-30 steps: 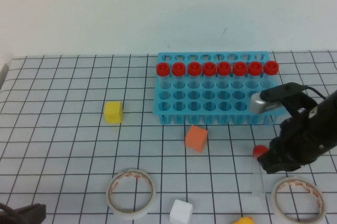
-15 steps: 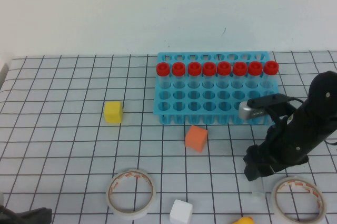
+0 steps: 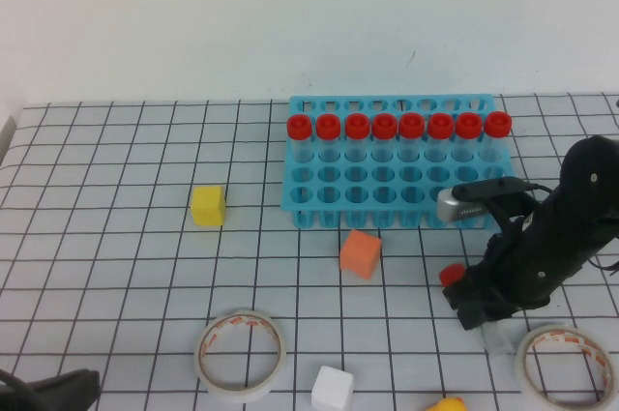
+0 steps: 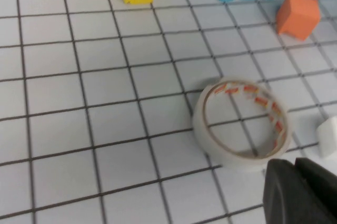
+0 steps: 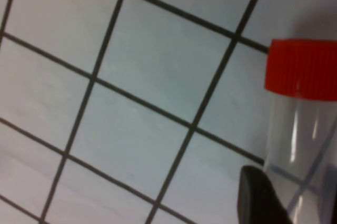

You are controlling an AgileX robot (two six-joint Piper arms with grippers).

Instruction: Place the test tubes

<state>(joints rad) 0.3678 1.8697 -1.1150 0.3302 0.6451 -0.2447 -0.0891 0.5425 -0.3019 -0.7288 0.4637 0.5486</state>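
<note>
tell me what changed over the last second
The right gripper came down over the loose test tube lying right of the orange cube. The tube's red cap shifted left, toward the cube. Whether the tube is gripped is unclear. The left gripper stayed shut at the near left corner. The rack and its eight tubes stayed put.
</note>
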